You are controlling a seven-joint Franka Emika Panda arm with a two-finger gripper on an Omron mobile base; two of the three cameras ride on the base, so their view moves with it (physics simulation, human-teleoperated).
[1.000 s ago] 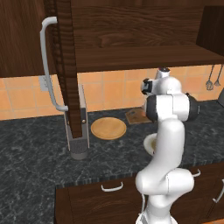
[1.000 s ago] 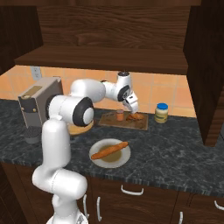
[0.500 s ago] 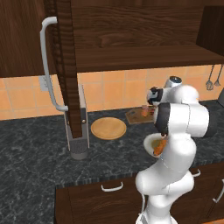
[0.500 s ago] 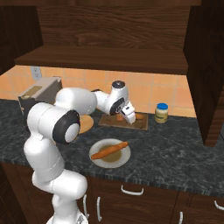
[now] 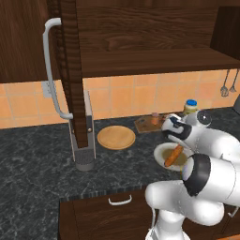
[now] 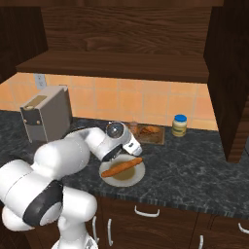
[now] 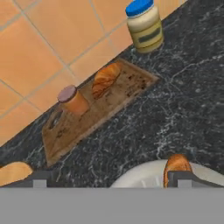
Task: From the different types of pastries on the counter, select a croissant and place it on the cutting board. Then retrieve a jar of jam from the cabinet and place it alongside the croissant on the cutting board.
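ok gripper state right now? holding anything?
Gripper: open, holding nothing; the croissant and jar of jam both sit on the cutting board.

The arm hides part of the cutting board [image 6: 151,134] in the right base view, and the pale dish [image 7: 148,177] is cut off in the hand view.
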